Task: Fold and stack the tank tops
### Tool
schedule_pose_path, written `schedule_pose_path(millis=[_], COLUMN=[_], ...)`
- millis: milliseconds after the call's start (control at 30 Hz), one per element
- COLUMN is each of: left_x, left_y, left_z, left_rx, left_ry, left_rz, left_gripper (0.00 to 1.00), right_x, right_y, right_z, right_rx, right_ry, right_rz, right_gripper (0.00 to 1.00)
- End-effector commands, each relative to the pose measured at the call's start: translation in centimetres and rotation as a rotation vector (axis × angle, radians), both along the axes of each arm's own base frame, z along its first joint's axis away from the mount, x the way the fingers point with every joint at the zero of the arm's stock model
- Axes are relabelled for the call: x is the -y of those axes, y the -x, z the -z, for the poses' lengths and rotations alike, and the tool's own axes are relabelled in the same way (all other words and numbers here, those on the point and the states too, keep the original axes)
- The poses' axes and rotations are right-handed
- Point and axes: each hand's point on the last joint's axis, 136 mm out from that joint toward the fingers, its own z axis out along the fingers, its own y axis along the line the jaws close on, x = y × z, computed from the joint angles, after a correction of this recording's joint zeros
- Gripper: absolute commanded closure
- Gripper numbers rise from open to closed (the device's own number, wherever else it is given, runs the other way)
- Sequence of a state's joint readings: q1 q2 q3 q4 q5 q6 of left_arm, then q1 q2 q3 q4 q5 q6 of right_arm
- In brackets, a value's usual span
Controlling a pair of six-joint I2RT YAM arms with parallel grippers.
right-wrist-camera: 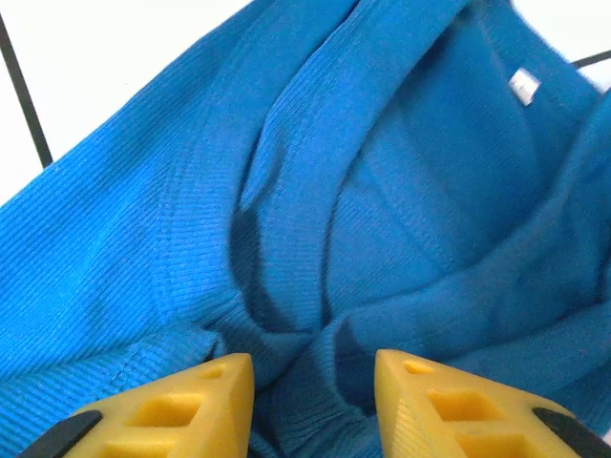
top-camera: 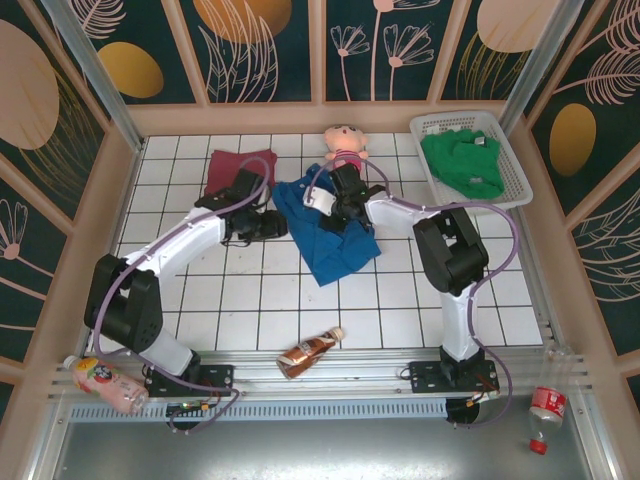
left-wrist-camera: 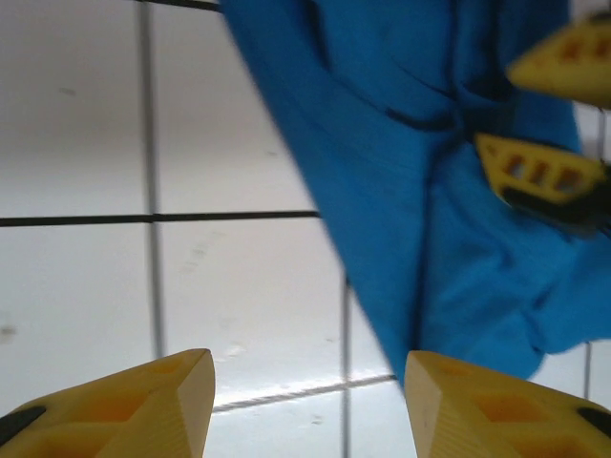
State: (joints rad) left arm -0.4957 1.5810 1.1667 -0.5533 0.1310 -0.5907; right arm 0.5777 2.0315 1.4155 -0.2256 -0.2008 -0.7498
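We see a white tiled table (top-camera: 200, 310) with the blue tank top (top-camera: 330, 245) lying rumpled and unfolded on it, and we place everything else from that garment.

The left arm (top-camera: 185, 245) rises from its base well to the near left of the blue tank top. Its long white link reaches up and across, and the wrist bends down just beside the garment's left edge. The left gripper (left-wrist-camera: 310, 391) hangs over bare tile at that edge with its yellow fingers spread wide and nothing between them.

The right arm (top-camera: 450, 255) stands to the right of the blue tank top. Its forearm stretches leftward over the garment's far part and the wrist points down. The right gripper (right-wrist-camera: 310, 391) sits low above the bunched neckline. Its fingers are parted with a clear gap and pinch no cloth, though folds lie directly beneath.

A white basket (top-camera: 515, 175) sits well to the far right of the blue tank top and holds the green tank top (top-camera: 460, 165). The maroon tank top (top-camera: 238, 168) lies flat to the far left, near the left arm's wrist. A pink plush doll (top-camera: 345, 145) sits just beyond the garment's far edge. A brown bottle (top-camera: 310, 352) lies on its side on the near side. A pink bottle (top-camera: 105, 385) lies farther to the near left, and a red-capped bottle (top-camera: 545, 410) to the near right. A small white label (right-wrist-camera: 520, 86) shows inside the blue neckline.
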Motion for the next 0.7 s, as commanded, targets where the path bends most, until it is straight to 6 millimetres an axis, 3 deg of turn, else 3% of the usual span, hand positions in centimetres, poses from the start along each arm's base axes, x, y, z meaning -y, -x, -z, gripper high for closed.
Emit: schedule_pose_path(millis=[0,133,300,400,567,667], left_x=[3.1,6.6,11.6,12.5,13.8,13.2], left_y=[-0.1,-0.4,-0.8,-1.2,-1.7,-1.6], left_z=[-0.9,-0.9,0.9,3.2,5.7,8.0], left_rx=[0.055,0.113,0.133,0.102,0.071,0.025], left_ry=[0.070,0.098,0.053,-0.049,-0.124,-0.209], left_rz=[-0.004,0.030,0.134,0.166,0.197,0.204], left_gripper=[0.44,0.44,0.44,0.45,0.46,0.48], right_x=[1.2,5.6,11.1,11.6,10.5,10.0], right_y=[-1.5,-1.3,-0.5,-0.1,0.7,1.0], right_z=[-5.3,-7.3,-6.8,-6.1,-4.6,-3.5], right_rx=[0.017,-0.045,-0.210,-0.272,-0.364,-0.415], right_ry=[-0.183,-0.265,-0.418,-0.482,-0.558,-0.566], right_rz=[0.117,0.287,0.550,0.587,0.591,0.589], right_gripper=[0.59,0.57,0.58,0.58,0.59,0.59])
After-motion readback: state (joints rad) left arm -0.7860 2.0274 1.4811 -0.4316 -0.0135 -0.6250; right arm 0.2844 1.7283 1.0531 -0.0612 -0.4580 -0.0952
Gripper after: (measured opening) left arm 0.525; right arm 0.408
